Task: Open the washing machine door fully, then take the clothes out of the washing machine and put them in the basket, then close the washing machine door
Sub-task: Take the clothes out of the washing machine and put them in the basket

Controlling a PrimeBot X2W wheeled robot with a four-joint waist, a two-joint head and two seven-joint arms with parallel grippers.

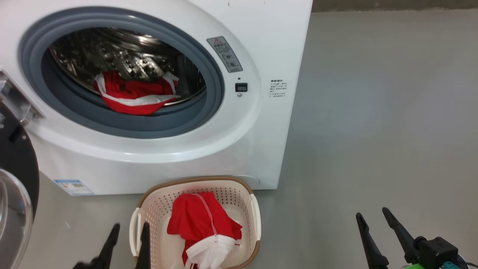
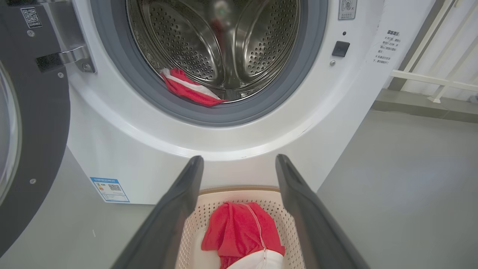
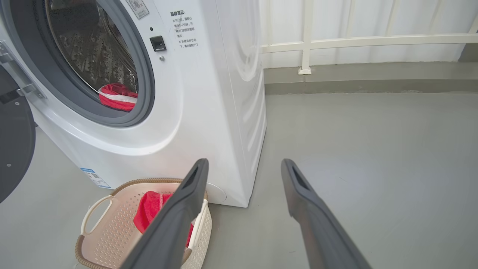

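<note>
The white washing machine (image 1: 261, 37) stands with its black-rimmed door (image 1: 18, 172) swung wide open at the left. One red garment with white stripes (image 1: 134, 93) lies at the front of the steel drum (image 2: 224, 45). Another red and white garment (image 1: 203, 229) lies in the cream basket (image 1: 239, 186) on the floor before the machine. My left gripper (image 1: 129, 229) hangs open over the basket's left handle, holding nothing. My right gripper (image 1: 373, 216) is open above bare floor to the basket's right. In the left wrist view the basket garment (image 2: 239, 231) shows between my fingers (image 2: 175, 209).
Grey floor (image 1: 373, 112) stretches to the right of the machine. A white railing (image 3: 354, 41) and a low kerb run along the back wall. The open door (image 2: 33, 130) juts out at the left, close to my left arm.
</note>
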